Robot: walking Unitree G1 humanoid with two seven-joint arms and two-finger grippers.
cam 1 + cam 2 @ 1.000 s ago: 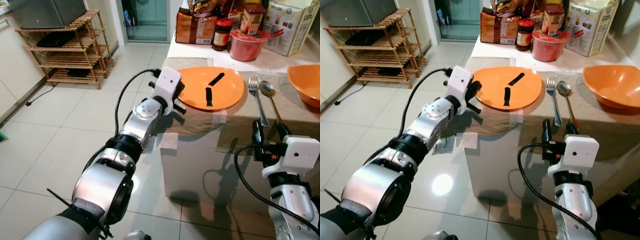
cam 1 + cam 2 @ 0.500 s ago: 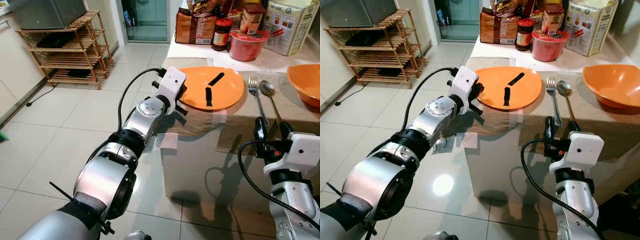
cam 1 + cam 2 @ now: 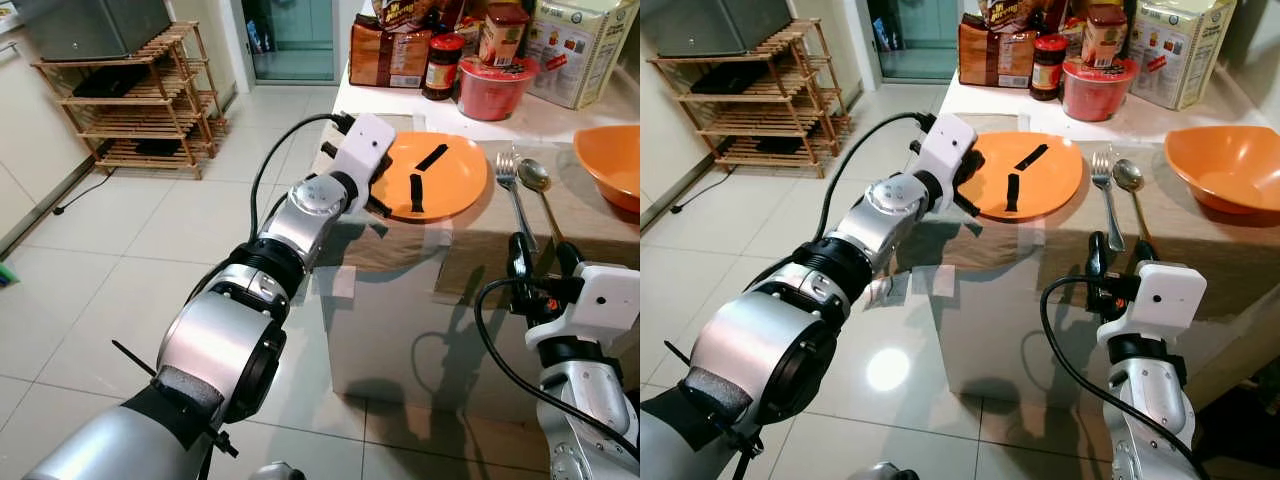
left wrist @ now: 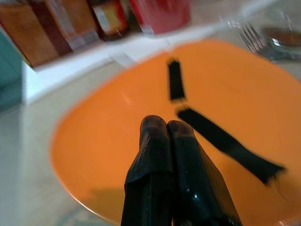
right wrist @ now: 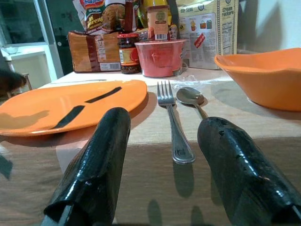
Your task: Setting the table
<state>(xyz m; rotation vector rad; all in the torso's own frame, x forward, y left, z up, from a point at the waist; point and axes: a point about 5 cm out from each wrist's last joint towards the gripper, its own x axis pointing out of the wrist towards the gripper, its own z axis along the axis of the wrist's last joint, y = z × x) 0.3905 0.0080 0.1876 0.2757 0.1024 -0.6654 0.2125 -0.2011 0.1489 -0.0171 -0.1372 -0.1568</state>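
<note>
Right now I see my left gripper [image 4: 167, 129] reaching over the near left rim of the orange plate [image 3: 450, 180], jaws pressed together with nothing between them. The plate sits on the beige cloth by the desk's [image 3: 480, 235] left front corner and carries two black strips [image 3: 417, 193]. Just beside its right rim lie a fork [image 3: 514, 195] and a spoon [image 3: 538, 185], side by side, handles toward the front edge. An orange bowl [image 3: 615, 170] rests further along toward the right edge. My right gripper [image 5: 164, 155] hangs in front of the desk's front edge, below the fork, jaws wide and empty. Jars and boxes [image 3: 470, 45] stand along the back edge.
</note>
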